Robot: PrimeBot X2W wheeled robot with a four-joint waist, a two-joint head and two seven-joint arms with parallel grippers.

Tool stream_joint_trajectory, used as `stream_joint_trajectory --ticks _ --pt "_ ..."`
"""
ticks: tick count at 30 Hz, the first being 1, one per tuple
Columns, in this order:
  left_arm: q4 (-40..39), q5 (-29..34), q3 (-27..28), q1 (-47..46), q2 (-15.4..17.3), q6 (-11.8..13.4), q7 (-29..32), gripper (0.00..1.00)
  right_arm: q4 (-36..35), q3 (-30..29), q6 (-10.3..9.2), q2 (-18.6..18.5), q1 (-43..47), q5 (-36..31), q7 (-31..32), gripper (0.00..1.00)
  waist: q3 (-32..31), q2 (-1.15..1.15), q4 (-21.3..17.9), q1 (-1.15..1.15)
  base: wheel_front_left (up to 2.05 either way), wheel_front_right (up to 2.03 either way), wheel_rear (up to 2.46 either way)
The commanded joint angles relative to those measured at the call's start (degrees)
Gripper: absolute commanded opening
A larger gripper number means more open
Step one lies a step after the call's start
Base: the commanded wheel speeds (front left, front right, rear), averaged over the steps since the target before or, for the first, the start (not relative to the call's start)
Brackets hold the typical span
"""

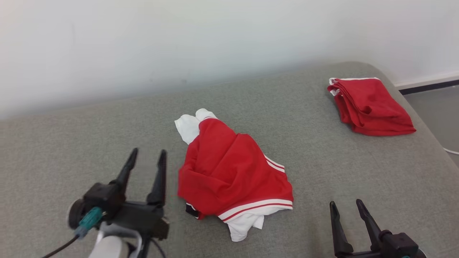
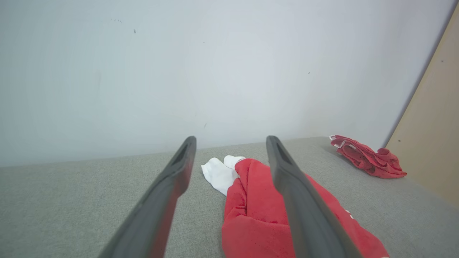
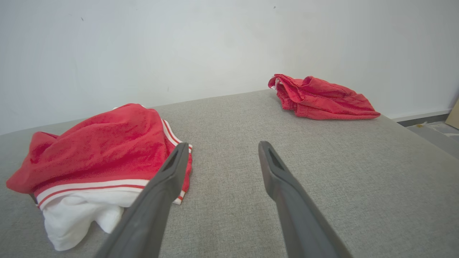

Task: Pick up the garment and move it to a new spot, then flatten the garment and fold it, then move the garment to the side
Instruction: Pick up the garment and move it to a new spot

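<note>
While our left gripper (image 1: 148,152) hangs spread just left of the garment (image 1: 229,172) and our right gripper (image 1: 345,203) stands spread by the bed's (image 1: 322,161) near edge, the garment lies crumpled mid-bed. Its long axis runs from far edge to near edge, slanting right, with white cloth at both ends. A folded red cloth (image 1: 369,105) sits at the far right corner.
</note>
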Motion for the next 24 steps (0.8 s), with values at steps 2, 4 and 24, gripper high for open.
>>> stream_joint_trajectory --ticks 2,4,24 --pt "-2.77 2.63 2.08 3.00 1.29 0.66 -0.14 1.00 -0.41 -0.04 -0.12 0.14 0.19 0.41 -0.01 1.00 -0.50 0.00 1.26 0.00 0.00 0.00 0.00" --pt "-5.17 4.92 3.96 5.62 2.22 1.11 -0.15 1.00 -0.73 -0.03 -0.12 0.16 0.24 0.50 -0.01 1.00 -0.51 0.00 1.97 0.00 0.00 0.00 0.00" --pt "-13.90 17.10 18.19 23.35 -3.37 -0.88 -0.17 1.00 -2.35 1.17 -0.12 0.14 1.29 1.50 -0.01 1.00 -0.56 0.00 6.00 0.00 0.00 0.00 0.00"
